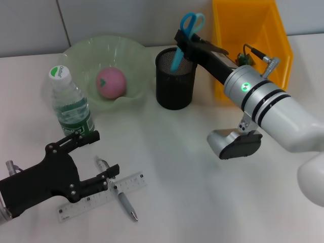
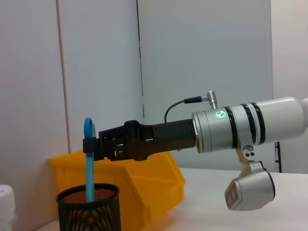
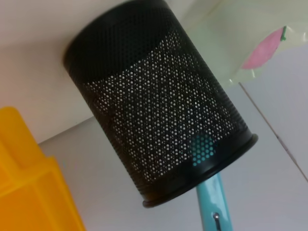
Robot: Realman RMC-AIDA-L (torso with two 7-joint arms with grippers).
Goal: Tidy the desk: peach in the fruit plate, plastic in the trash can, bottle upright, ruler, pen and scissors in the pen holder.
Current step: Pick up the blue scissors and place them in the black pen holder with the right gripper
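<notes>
White desk (image 1: 202, 202), pale grey panelled wall (image 1: 101, 20) behind.

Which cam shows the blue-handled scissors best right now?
Head view: the blue-handled scissors show loops and shank, held by the right gripper over the black mesh pen holder. Left wrist view shows them edge-on; right wrist view only a teal stub.

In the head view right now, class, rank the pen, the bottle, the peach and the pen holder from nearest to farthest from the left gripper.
1. pen, on the desk right beside the left gripper.
2. bottle, upright just behind it.
3. peach, farther back in the fruit plate.
4. pen holder, farthest, toward the robot's right.
</notes>
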